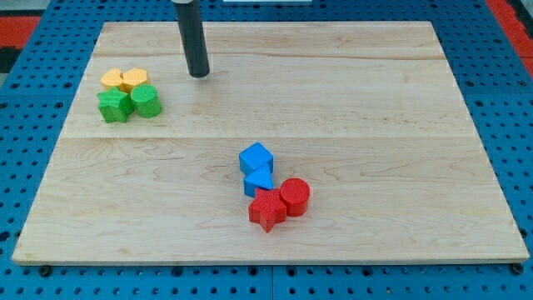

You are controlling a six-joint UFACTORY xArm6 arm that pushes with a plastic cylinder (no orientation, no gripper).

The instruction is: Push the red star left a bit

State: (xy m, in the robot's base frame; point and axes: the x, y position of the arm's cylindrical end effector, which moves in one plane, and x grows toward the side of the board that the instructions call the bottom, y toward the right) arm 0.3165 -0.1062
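Note:
The red star (266,209) lies on the wooden board (375,125) at the view's lower middle. It touches a red cylinder (295,197) on its right and a blue triangular block (258,181) above it. A blue cube (256,157) sits just above that. My tip (199,74) is far off, toward the view's top left, well above and left of the red star, and touches no block.
At the view's left is a second cluster: a yellow block (112,80) and a yellow hexagonal block (134,79) above a green star (113,106) and a green cylinder (146,101). Blue pegboard (25,125) surrounds the board.

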